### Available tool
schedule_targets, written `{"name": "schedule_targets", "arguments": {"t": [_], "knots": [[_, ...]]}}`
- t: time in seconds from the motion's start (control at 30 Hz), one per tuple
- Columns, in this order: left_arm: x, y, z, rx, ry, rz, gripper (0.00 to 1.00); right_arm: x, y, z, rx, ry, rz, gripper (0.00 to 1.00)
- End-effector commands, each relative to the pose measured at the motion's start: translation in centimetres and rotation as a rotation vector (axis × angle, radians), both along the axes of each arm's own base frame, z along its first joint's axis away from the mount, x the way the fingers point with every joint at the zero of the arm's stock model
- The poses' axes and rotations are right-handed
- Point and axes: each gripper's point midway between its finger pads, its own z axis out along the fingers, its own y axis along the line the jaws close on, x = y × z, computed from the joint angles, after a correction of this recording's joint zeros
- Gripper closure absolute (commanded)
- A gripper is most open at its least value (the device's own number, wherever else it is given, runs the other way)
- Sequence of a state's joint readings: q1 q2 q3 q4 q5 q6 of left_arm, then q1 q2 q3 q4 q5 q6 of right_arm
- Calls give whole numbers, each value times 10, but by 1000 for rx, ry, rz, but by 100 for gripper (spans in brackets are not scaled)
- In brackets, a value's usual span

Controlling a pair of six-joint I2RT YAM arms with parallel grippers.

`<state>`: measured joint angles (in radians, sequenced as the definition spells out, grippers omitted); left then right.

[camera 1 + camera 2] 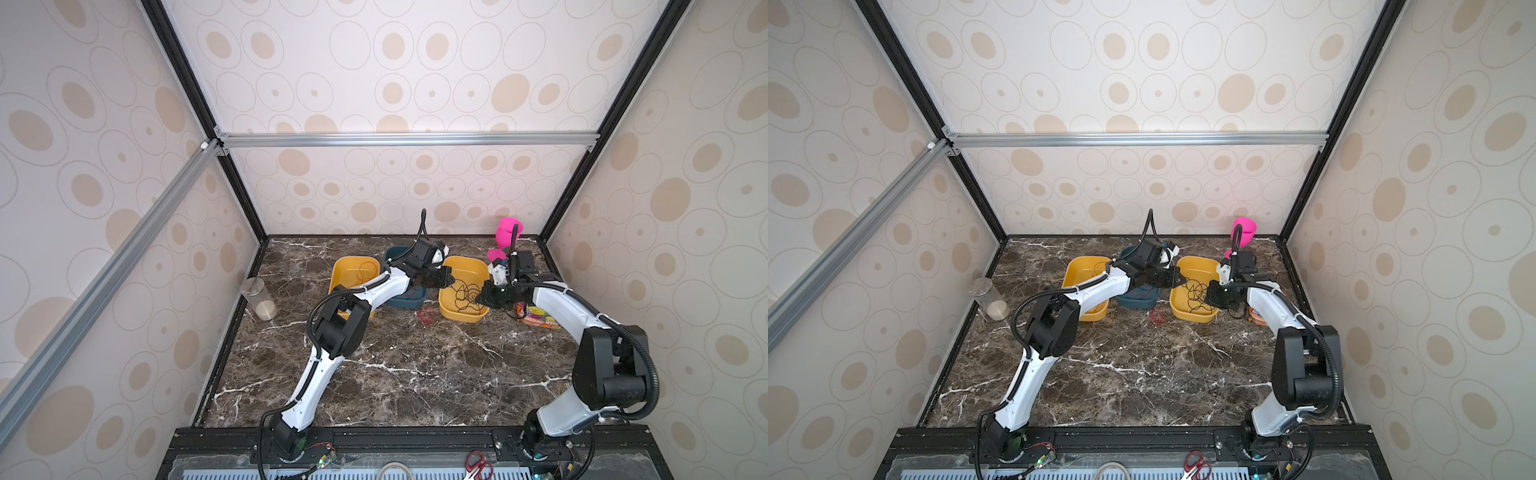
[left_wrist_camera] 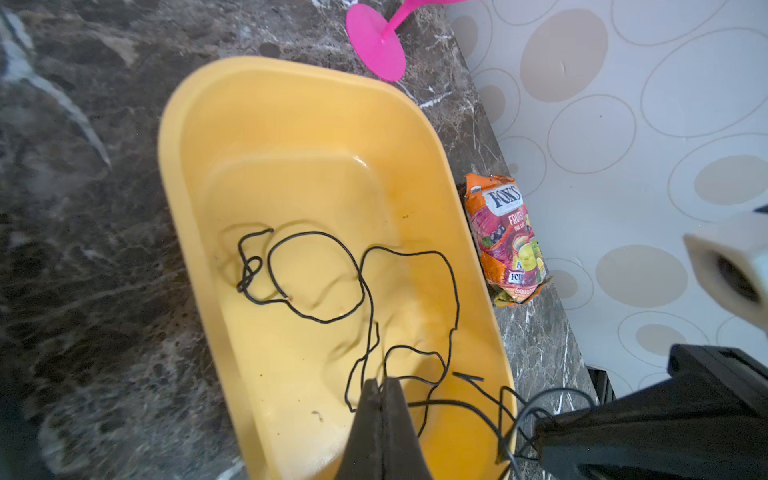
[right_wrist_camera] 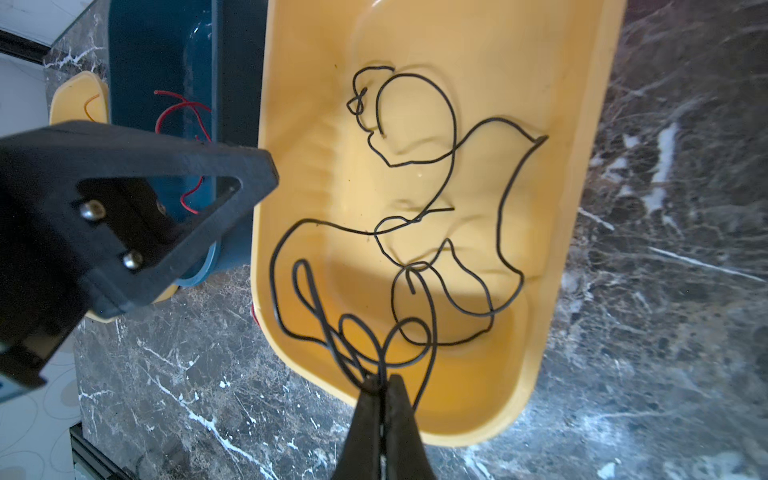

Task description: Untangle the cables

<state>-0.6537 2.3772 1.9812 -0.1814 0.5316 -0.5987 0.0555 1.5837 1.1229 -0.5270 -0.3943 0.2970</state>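
Marble tabletop (image 1: pixel 415 365), oval-patterned walls (image 1: pixel 415 83), left pincer (image 2: pixel 380 383) and right pincer (image 3: pixel 380 380) each pinching black cable (image 3: pixel 455 124) in yellow tray (image 3: pixel 291 83)

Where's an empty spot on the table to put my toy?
The bare marble table between the left arm and right arm, nearer than the red cable, is free. Also the strip between the jar and the left yellow tray. The back is crowded: blue tray, right yellow tray with black cables, left hand, right hand, candy bag, pink cup.

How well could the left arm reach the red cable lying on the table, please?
Probably yes: the red cable lies uncovered on open table, though the left gripper is shut on the black cable.
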Motion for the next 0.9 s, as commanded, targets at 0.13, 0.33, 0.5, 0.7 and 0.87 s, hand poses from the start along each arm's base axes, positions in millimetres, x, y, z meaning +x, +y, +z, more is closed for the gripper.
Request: {"name": "schedule_targets", "arguments": {"t": [0.13, 0.33, 0.5, 0.7, 0.87], "knots": [[-10, -8, 37, -118, -14, -79, 97, -2, -1, 2, 23, 0, -1, 94], [-38, -21, 42, -134, 4, -137, 62, 9, 4, 8, 59, -12, -7, 94], [-50, -28, 45, -155, 10, -149, 49, 13, 9, 14, 85, -26, 1, 94], [-53, -26, 58, -189, -6, -129, 46, 14, 11, 10, 91, -16, 5, 94], [-53, -23, 67, -187, -20, -119, 44, 14, 10, 7, 82, -9, 1, 94]]}}
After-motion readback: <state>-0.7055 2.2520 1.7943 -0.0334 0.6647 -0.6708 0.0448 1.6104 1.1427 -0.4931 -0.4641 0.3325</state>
